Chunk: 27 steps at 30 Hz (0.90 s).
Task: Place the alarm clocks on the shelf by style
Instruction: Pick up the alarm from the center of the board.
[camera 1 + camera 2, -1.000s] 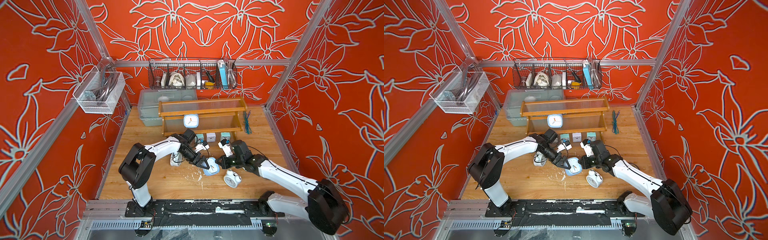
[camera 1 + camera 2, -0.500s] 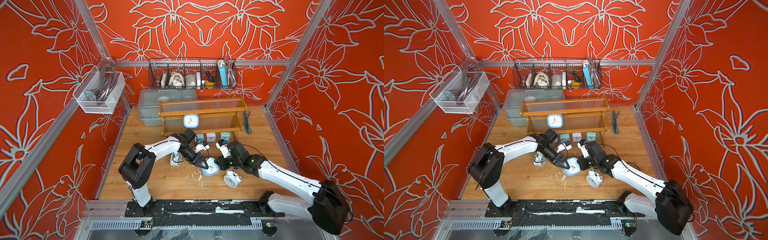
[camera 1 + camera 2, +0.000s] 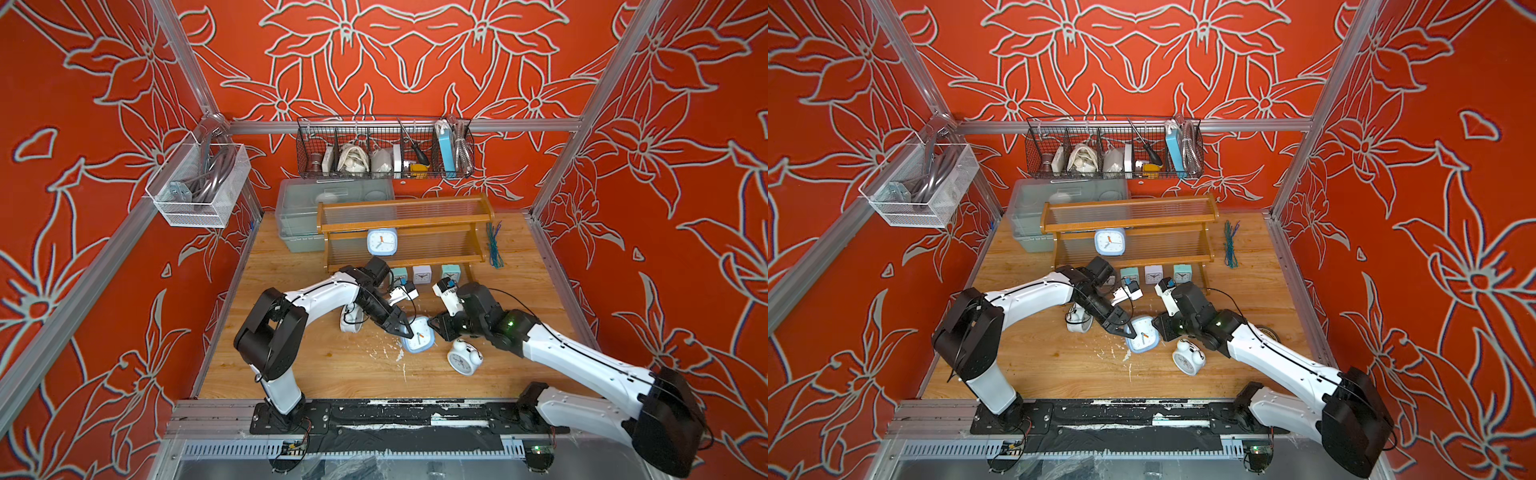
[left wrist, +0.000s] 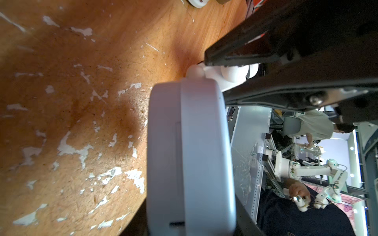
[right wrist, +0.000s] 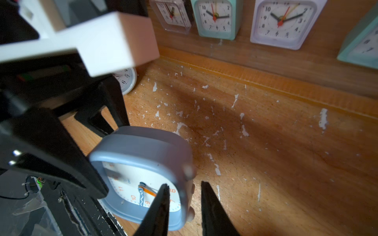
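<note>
Five clocks stand on the shelf. On the middle tier is the shelved pale-blue clock, upright, dial to the front. On the bottom tier, left to right in the right wrist view, are the grey small clock, first teal small clock, white small clock and second teal small clock. All four are upright in a row, dials forward.

Table, left to right:
- Left twin-bell clock: white, half under the left forearm, pose unclear.
- Left gripper: tips at the upper-left corner of the held pale-blue clock. It clamps the case.
- Held pale-blue clock: in the left gripper above mid-table in front of the shelf, tipped, dial up and toward the front edge. The case is near-square, with no real long side. Its footed base points right, its top left.
- Right gripper: jaws a little apart, astride that base edge. One finger is over the dial. The other is outside the case with a strip of table between, so it is released, not pinching.
- Right twin-bell clock: flat on its back, dial up, bells toward the back right. It lies near the held clock but apart from it.
</note>
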### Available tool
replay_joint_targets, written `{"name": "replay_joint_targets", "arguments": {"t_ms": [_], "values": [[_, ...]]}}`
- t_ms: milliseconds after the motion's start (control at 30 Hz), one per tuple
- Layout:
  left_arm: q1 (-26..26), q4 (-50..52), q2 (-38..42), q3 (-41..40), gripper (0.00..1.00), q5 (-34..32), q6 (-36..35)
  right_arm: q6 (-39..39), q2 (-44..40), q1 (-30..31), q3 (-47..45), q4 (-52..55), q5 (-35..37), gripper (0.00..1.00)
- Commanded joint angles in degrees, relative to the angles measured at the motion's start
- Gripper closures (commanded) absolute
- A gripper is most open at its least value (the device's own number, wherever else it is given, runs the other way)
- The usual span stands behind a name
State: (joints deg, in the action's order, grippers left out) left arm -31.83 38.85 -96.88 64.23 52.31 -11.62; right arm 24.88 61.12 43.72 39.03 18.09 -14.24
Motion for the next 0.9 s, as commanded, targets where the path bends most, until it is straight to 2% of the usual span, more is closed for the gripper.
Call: {"name": "replay_joint_targets", "arguments": {"t_ms": [0, 200, 400, 533, 700, 867], "values": [[0.6, 0.5, 4.7, -1.8, 0.83, -2.0, -7.8, -3.9, -3.3, -0.9, 2.0, 3.2, -2.5, 0.58], [2.0, 3.2, 10.4, -3.7, 0.85, 0.2, -17.0, -6.2, -6.9, -3.5, 1.3, 1.8, -16.3, 0.44], [1.9, 8.1, 15.6, -5.0, 0.87, 3.6, -26.4, -6.3, -3.8, -3.5, 2.2, -1.8, -29.7, 0.27], [1.9, 11.3, 16.9, -4.8, 0.87, 6.4, -29.2, -6.7, -1.7, -3.0, 3.0, -4.2, -33.6, 0.2], [2.0, 13.4, 17.2, -4.7, 0.87, 7.3, -31.1, -7.0, 0.1, -2.6, 3.7, -7.1, -35.2, 0.18], [1.9, 14.6, 17.4, -4.8, 0.88, 8.1, -32.0, -7.1, 3.2, -2.5, 4.3, -9.0, -37.9, 0.24]]}}
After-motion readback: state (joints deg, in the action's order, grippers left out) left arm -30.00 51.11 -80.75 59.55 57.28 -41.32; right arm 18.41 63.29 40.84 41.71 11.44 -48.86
